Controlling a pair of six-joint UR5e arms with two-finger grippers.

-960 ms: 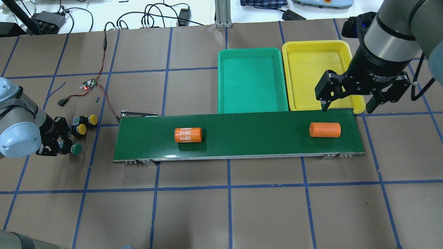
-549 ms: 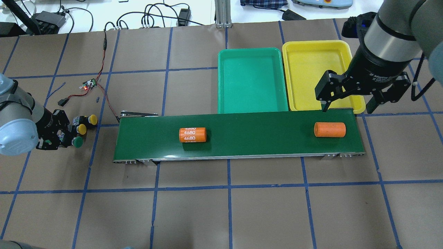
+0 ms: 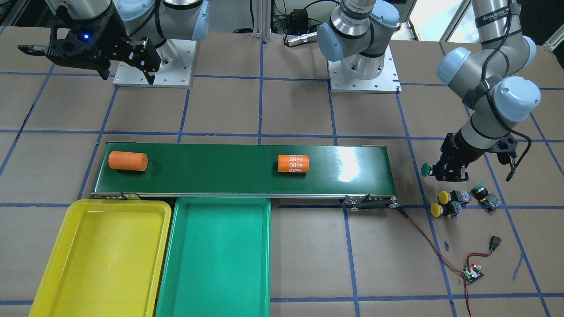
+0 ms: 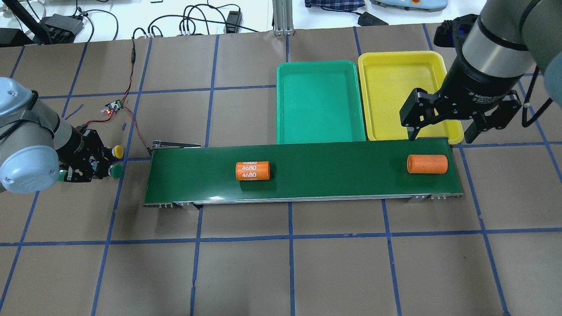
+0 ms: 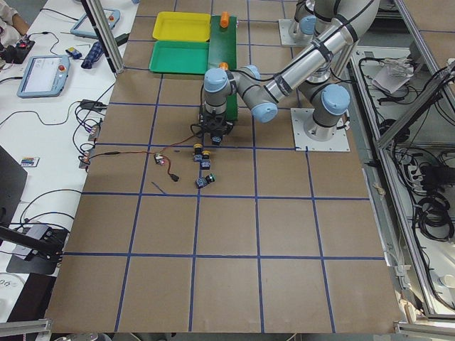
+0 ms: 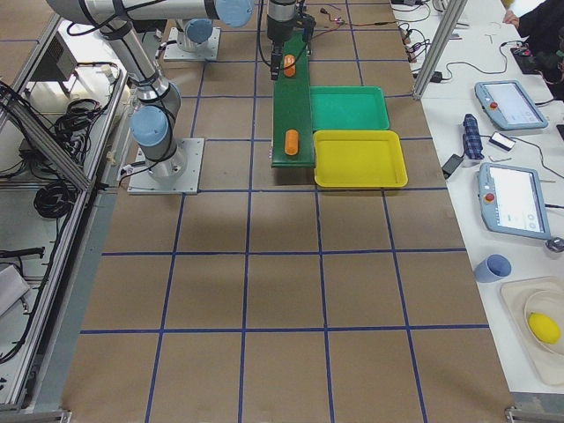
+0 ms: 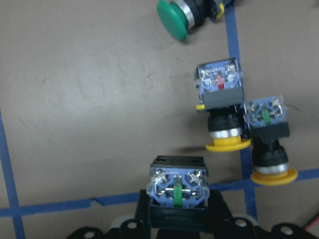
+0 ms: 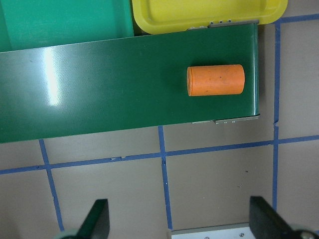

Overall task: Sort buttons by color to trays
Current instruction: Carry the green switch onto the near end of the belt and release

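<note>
Though near yellow buttons (image 3: pixel 436 210), green button (image 3: pixel 425 169) in left gripper (image 3: pixel 446 173).

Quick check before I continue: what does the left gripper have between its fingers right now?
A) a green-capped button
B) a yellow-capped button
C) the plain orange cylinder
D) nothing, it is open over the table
A: the left gripper is shut on a green-capped button, while the two yellow-capped buttons and the other green button lie on the table.
</note>
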